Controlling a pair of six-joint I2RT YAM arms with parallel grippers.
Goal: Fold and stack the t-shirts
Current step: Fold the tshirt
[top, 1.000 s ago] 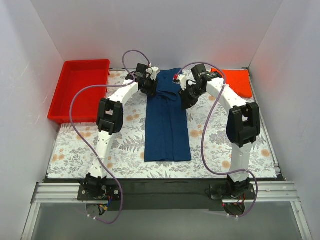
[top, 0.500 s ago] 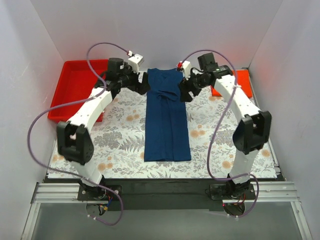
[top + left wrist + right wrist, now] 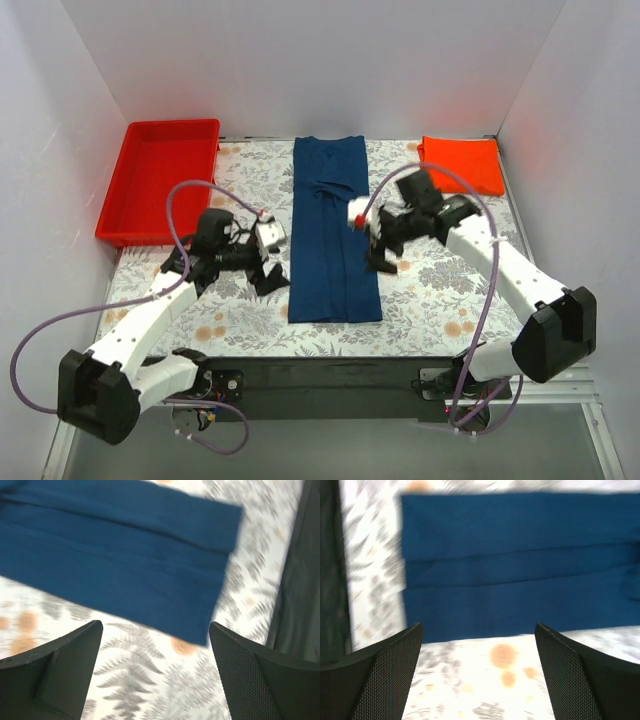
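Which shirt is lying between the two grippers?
The navy blue shirt, a long folded strip between the left gripper and right gripper. The orange-red shirt sits apart in the far right corner.

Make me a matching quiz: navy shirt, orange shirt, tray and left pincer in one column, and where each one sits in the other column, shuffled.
1. navy shirt
2. orange shirt
3. tray
4. left pincer

A. far right corner
B. just left of the navy shirt's near end
C. far left corner
D. in the middle, laid out as a long strip

Pairs: 1-D, 2-A, 3-C, 4-B
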